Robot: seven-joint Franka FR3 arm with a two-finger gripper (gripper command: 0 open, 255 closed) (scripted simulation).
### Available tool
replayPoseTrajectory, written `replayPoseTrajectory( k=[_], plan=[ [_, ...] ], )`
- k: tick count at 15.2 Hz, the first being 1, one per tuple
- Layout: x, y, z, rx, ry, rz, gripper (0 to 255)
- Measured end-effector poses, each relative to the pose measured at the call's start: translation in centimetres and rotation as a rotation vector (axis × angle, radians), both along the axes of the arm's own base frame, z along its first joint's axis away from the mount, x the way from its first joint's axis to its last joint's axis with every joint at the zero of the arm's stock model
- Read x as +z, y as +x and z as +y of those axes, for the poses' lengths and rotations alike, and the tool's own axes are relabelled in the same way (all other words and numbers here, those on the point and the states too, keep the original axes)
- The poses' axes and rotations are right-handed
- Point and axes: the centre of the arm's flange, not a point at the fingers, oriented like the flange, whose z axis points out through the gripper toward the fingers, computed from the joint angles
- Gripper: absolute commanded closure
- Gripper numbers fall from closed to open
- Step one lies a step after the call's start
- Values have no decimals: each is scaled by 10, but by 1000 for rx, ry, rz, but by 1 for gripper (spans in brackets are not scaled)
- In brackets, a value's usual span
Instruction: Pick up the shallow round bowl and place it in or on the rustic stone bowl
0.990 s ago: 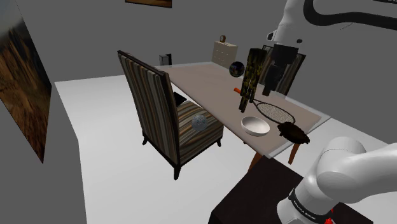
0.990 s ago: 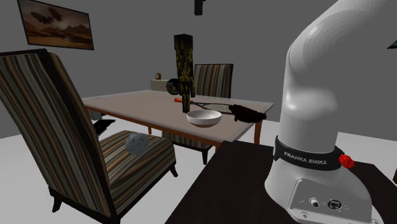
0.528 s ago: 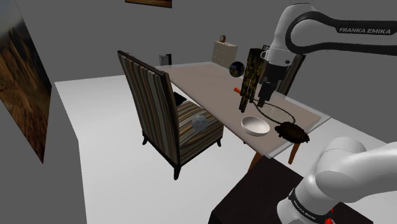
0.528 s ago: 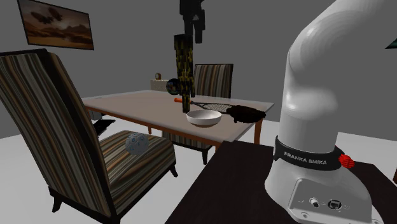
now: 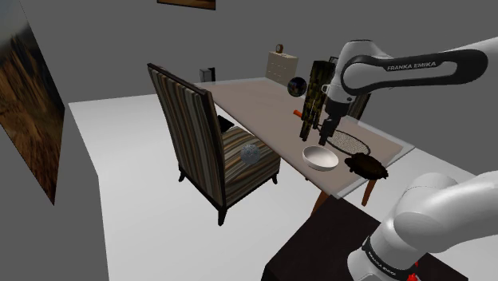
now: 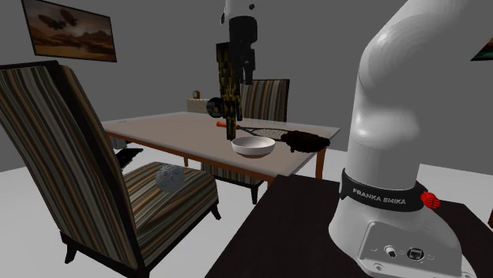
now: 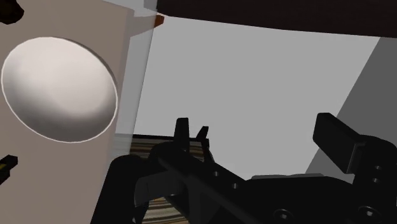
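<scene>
A shallow white round bowl (image 5: 321, 157) (image 6: 254, 146) (image 7: 60, 89) sits near the table's front edge. Just beside it, toward the shoulder view's right, is a dark, rough stone bowl (image 5: 367, 166) (image 6: 306, 140). My black gripper (image 5: 326, 136) (image 6: 242, 77) hangs above the white bowl, well clear of it. Its fingers (image 7: 184, 131) stand apart with nothing between them, so the gripper (image 7: 261, 137) is open. In the wrist view the white bowl lies off to one side of the fingers, not between them.
On the beige table (image 5: 255, 100) stand a tall dark patterned block (image 5: 314, 96) (image 6: 227, 79), a mesh racket-like item (image 5: 352, 142), a small orange piece (image 5: 297, 113) and a dark sphere (image 5: 297, 86). A striped chair (image 5: 209, 144) carrying a grey ball (image 5: 250, 152) stands alongside the table.
The arm has swung down from high up, bringing the gripper lower and closer over the white bowl. The fingers stayed apart. Nothing on the table has moved.
</scene>
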Motion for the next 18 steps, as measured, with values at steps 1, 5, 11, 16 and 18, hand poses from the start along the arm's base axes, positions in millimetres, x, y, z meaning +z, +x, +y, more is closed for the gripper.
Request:
replayPoseTrajectory(
  k=[1, 5, 11, 16, 18],
  plan=[
    [-11, 1, -6, 1, -4, 0, 0],
    [-50, 20, -37, 5, -22, 0, 0],
    [-111, 35, -82, 10, -47, 0, 0],
    [-155, 53, -117, 15, -68, -1, 0],
    [-174, 59, -139, 16, -77, -1, 0]
  ],
)
